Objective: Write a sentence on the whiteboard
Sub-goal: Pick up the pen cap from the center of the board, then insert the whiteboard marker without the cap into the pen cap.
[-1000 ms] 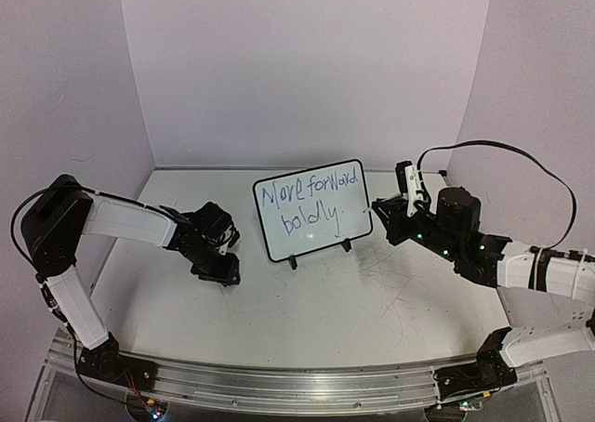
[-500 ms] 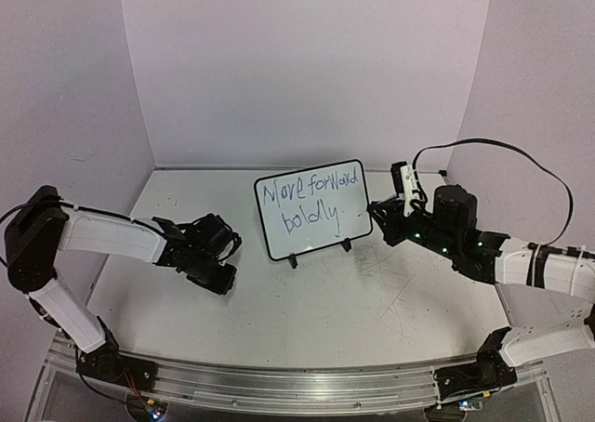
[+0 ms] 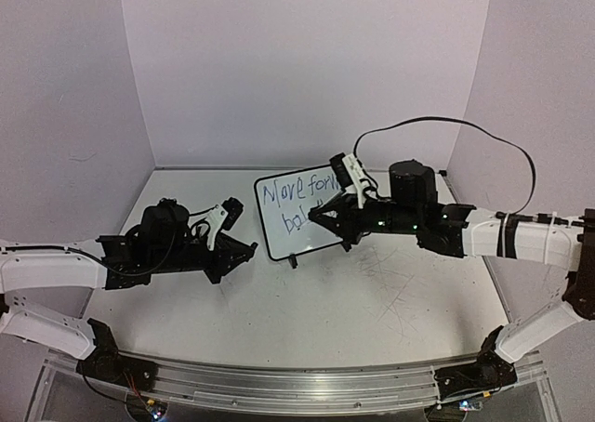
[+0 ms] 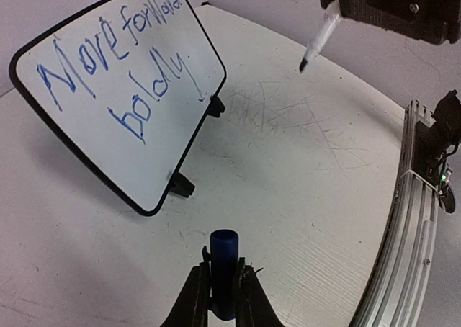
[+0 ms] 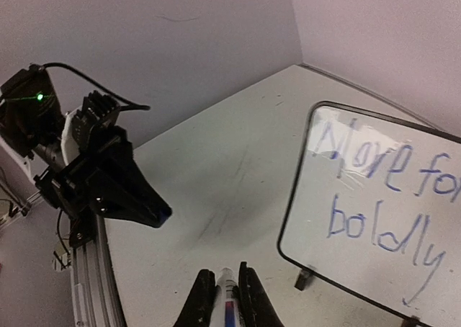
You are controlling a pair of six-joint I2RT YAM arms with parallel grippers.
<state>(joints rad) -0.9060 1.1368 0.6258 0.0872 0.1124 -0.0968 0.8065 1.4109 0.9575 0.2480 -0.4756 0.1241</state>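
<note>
The whiteboard [image 3: 277, 229] stands tilted on its two black feet at the table's middle, with the blue sentence [image 4: 115, 75] "Move forward" over "boldly" on it. My right gripper [image 3: 313, 214] hangs in front of the board's right half and hides part of the words. It is shut on a white marker [image 5: 229, 298], whose dark tip [image 4: 303, 65] points down, clear of the table. My left gripper [image 3: 249, 250] is low over the table just left of the board, shut on a blue marker cap [image 4: 224, 266]. The two grippers face each other, apart.
A metal rail [image 3: 279, 385] runs along the near edge, also seen in the left wrist view as the rail [image 4: 414, 197]. Grey scuff marks [image 4: 288, 114] cover the tabletop right of the board. Purple walls close in the back and both sides. A black cable [image 3: 446, 125] arcs above the right arm.
The left arm has levelled out and turned its gripper toward the board, its jaws shut. The right gripper has swung left, from beside the board to in front of it.
</note>
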